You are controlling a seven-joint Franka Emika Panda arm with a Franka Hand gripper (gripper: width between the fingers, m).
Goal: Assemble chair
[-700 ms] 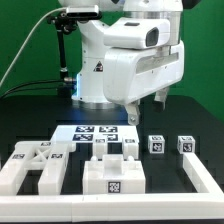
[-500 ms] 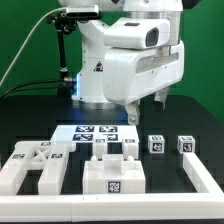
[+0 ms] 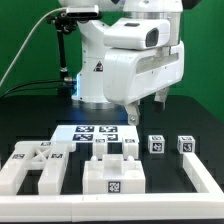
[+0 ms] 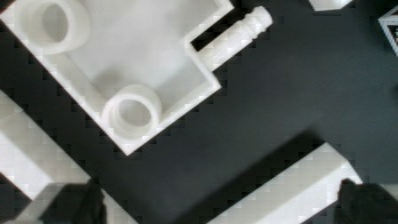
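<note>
Nothing has moved since the earlier frames: the gripper (image 4: 214, 204) hangs over the white frame's corner, released and holding nothing. The chair pieces (image 3: 112, 176) lie on the black bench (image 3: 30, 120) just in front of the marker board, with two small cubes (image 3: 156, 146) toward the exterior view's right.
</note>
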